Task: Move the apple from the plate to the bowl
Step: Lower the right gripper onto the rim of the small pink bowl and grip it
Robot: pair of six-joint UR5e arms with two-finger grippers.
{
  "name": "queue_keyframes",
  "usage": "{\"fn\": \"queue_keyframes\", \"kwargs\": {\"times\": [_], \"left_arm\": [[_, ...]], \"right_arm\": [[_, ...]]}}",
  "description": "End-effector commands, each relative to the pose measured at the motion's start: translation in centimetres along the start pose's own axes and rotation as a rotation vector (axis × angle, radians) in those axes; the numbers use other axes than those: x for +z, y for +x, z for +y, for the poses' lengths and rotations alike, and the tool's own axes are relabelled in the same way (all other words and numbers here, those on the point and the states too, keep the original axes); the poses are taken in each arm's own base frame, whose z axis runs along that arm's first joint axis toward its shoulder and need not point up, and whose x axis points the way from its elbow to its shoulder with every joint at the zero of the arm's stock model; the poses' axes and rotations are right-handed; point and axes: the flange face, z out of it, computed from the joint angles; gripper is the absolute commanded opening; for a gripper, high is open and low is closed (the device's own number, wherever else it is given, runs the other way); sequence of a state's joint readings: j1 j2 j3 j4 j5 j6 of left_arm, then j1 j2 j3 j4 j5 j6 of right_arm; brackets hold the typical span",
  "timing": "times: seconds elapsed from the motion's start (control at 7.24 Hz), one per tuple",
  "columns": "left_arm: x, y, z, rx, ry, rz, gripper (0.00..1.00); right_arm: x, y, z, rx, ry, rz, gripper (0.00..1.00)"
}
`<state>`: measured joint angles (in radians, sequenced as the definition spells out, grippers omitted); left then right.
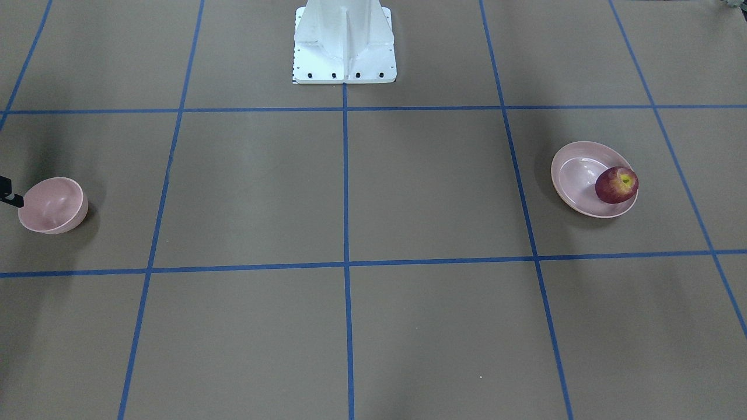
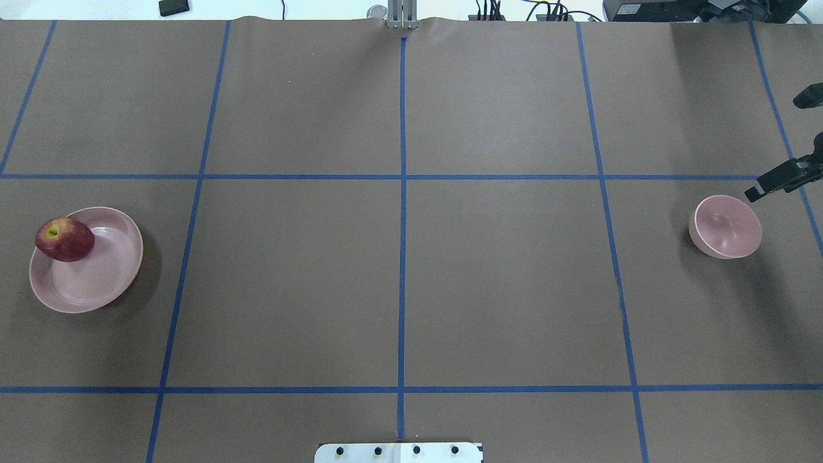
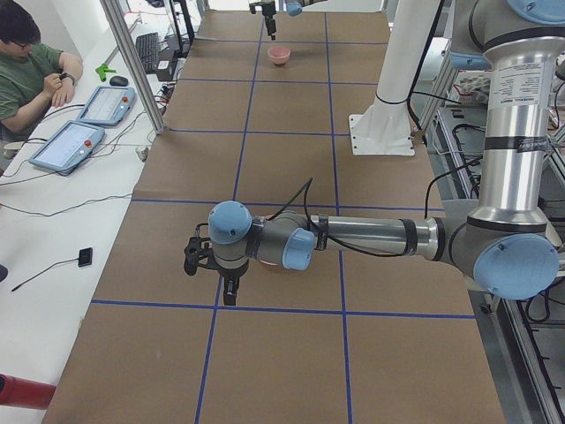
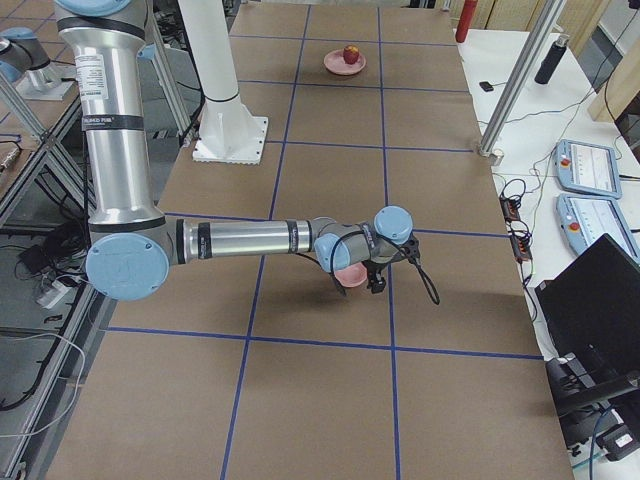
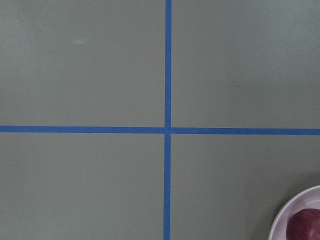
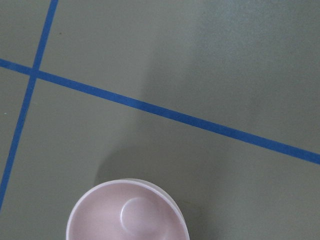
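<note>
Apple (image 2: 64, 239) on plate (image 2: 96, 283), bowl (image 2: 726, 228) well apart.
In the overhead view, the dark red apple, its yellow-green stem patch turned up, is seen against the upper-left rim of the shallow, glossy pale pink plate at mid-left; the small, deep pink bowl is set upright at far right.

Silver-tubed arms (image 3: 362, 237) with pale blue joint caps (image 3: 516, 265), black cables (image 3: 291, 199), white bolted pedestal (image 1: 344, 41).
</note>
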<state>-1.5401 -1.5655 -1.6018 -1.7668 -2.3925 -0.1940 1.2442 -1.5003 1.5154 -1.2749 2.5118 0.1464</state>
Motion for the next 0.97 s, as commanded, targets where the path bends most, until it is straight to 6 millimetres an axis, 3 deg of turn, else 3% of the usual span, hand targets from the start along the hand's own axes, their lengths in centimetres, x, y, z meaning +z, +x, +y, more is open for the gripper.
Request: {"fn": "queue_keyframes", "kwargs": {"times": [0.0,0.14,0.41,0.55,0.69,0.83], "left_arm": [[0.1,0.4,-0.3,0.006,-0.001,0.002,0.99],[0.3,0.6,-0.3,0.011,-0.003,0.003,0.99],[0.3,0.7,-0.4,0.019,0.000,0.003,0.99],[0.3,0.7,-0.4,0.017,-0.001,0.003,0.99],[0.2,0.8,-0.4,0.017,0.002,0.005,0.99],[0.1,1.0,-0.4,0.017,0.000,0.022,0.99]], "right_arm": [[3.1,-0.6,0.5,-0.012,-0.058,-0.021,1.00],[4.7,-1.5,0.6,-0.029,-0.088,-0.023,1.00],[6.4,-1.0,1.0,-0.024,-0.119,-0.023,0.95],[6.3,-0.8,1.1,-0.021,-0.119,-0.020,0.40],[6.3,-0.9,1.1,-0.026,-0.115,-0.016,0.00],[6.5,-0.3,1.4,-0.009,-0.122,-0.010,0.00]]}}
